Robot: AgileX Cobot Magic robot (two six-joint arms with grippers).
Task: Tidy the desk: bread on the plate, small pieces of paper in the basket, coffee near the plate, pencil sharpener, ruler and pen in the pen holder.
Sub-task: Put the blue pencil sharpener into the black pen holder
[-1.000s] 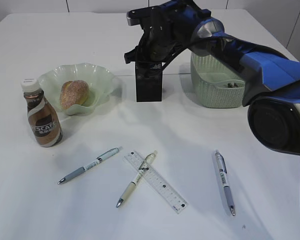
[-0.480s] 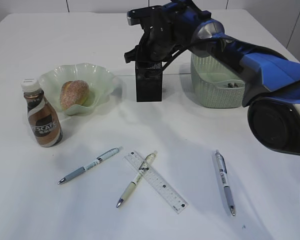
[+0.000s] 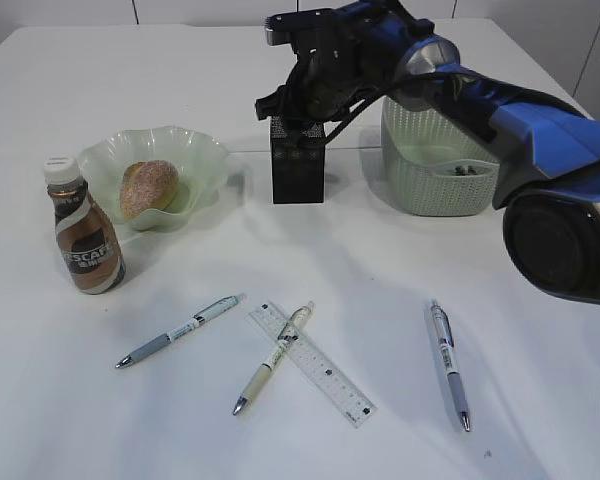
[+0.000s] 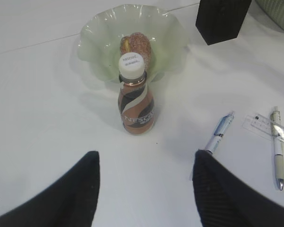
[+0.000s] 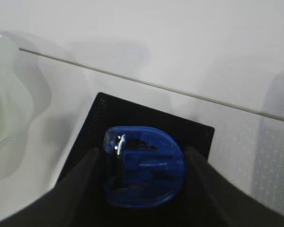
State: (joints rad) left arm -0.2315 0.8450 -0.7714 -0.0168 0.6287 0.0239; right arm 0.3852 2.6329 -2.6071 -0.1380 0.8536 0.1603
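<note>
My exterior camera looks down at a slant across the worktop [image 3: 60, 420]. My left wrist camera faces the far bottle [image 4: 136, 94]; my right hovers close above the pen holder [image 5: 146, 127], shared with both.

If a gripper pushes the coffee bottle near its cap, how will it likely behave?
The coffee bottle stands tall on a narrow base, so a high push would probably tip it. It looks full, so likely rather heavy. Its round body would probably roll if it fell.
</note>
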